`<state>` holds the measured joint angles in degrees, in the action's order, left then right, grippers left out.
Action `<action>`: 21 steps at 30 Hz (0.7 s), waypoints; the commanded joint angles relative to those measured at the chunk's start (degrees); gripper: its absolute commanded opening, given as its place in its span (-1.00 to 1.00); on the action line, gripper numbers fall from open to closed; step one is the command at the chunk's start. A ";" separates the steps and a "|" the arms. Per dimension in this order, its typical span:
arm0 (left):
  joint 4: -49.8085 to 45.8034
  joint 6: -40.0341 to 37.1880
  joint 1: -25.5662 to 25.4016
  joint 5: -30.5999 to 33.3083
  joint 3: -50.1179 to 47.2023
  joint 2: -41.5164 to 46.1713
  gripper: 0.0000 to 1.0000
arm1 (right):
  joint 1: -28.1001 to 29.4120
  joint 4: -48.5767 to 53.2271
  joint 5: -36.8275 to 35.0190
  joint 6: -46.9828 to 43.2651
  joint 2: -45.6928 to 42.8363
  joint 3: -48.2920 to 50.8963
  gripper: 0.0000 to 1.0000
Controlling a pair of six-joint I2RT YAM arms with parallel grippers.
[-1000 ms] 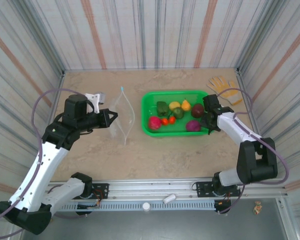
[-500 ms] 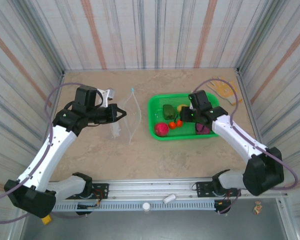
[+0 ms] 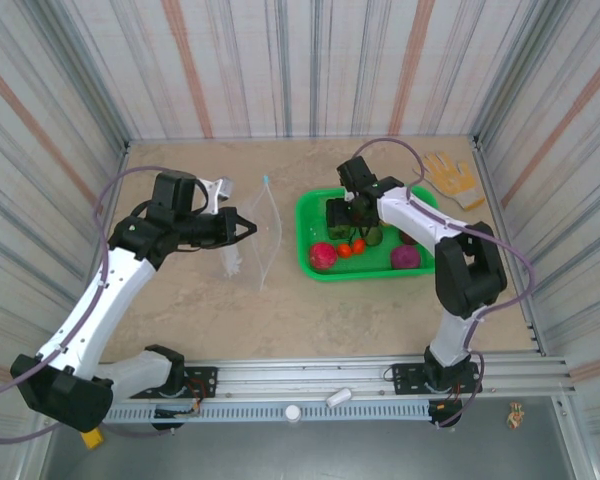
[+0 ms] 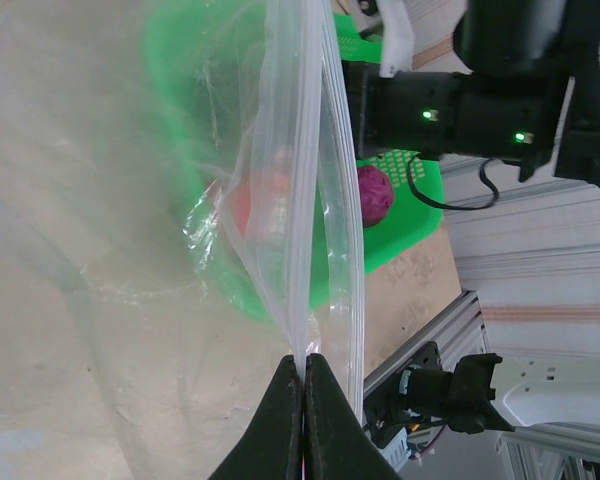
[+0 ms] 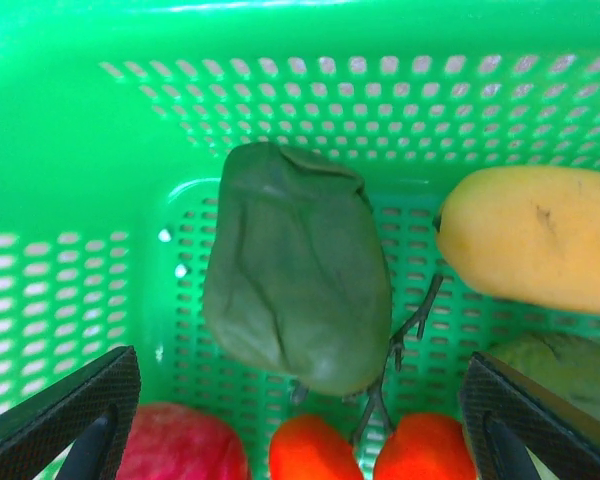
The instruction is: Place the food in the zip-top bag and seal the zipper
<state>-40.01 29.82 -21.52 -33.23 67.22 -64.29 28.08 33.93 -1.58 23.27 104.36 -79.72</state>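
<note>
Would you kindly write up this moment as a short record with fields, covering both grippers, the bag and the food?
left gripper: shut, pinching one edge of the zip-top bag
right gripper: open, over the green basket, above the dark green piece
bag: stands on edge left of the basket, appears empty
slider tab: at the bag's far end
food in basket: dark green piece, yellow piece, red piece, orange pieces, magenta piece
glove: far right corner of the table
</note>
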 commanded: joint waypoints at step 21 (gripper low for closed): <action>0.13 2.77 -0.28 -2.39 2.92 1.34 -1.00 | 1.54 1.85 -3.76 -3.14 4.67 -3.56 0.04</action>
<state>-40.03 30.85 -21.52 -33.61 67.51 -63.92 29.04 35.35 -3.42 20.64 114.24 -84.36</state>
